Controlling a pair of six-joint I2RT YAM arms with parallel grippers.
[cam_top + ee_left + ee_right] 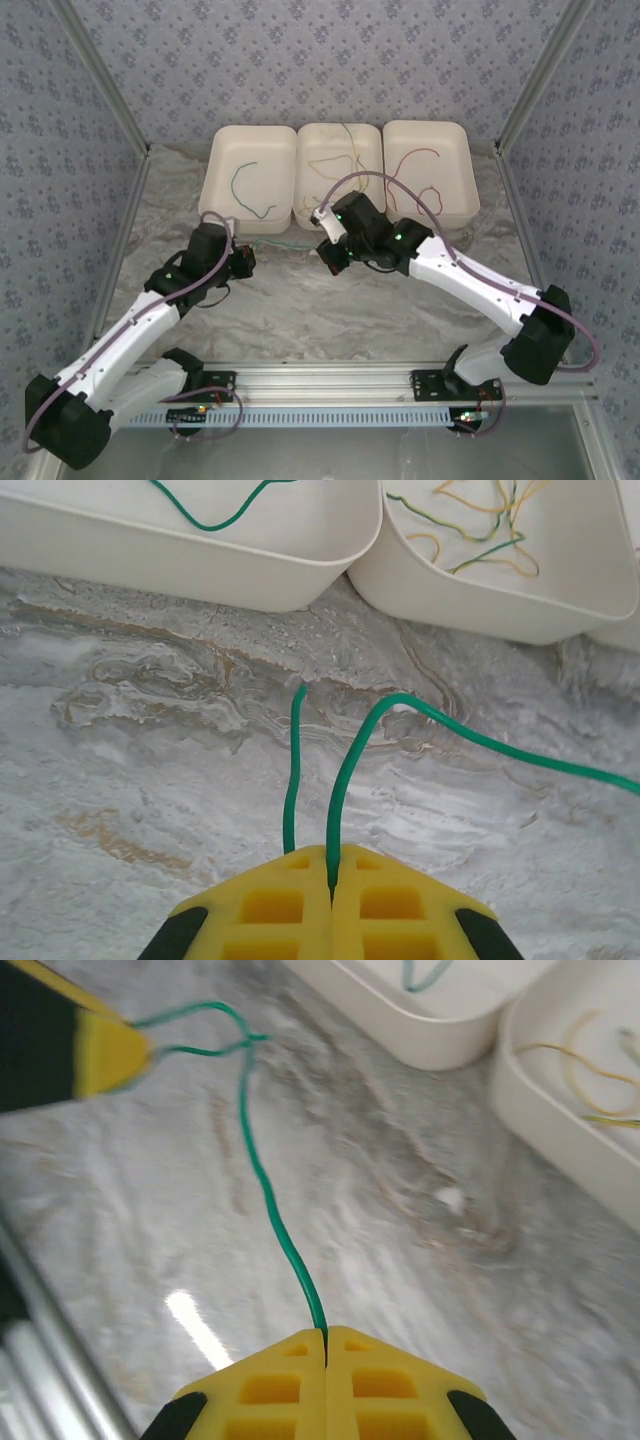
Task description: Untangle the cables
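A green cable (288, 244) stretches over the marble table between my two grippers, in front of the trays. My left gripper (331, 855) is shut on this cable (345, 770) near one end. A short free tail (292, 780) curls back beside the jaws. My right gripper (325, 1335) is shut on the same cable (262, 1180), which runs up to a small loop by the left gripper's yellow finger (110, 1052). From above, the left gripper (243, 262) and right gripper (330, 258) stand close together, facing each other.
Three white trays stand at the back. The left tray (250, 226) holds a green cable (243, 190), the middle tray (305, 222) holds tangled yellow and green cables (340, 165), and the right tray (470, 170) holds red cables (420, 165). Patterned walls enclose the table.
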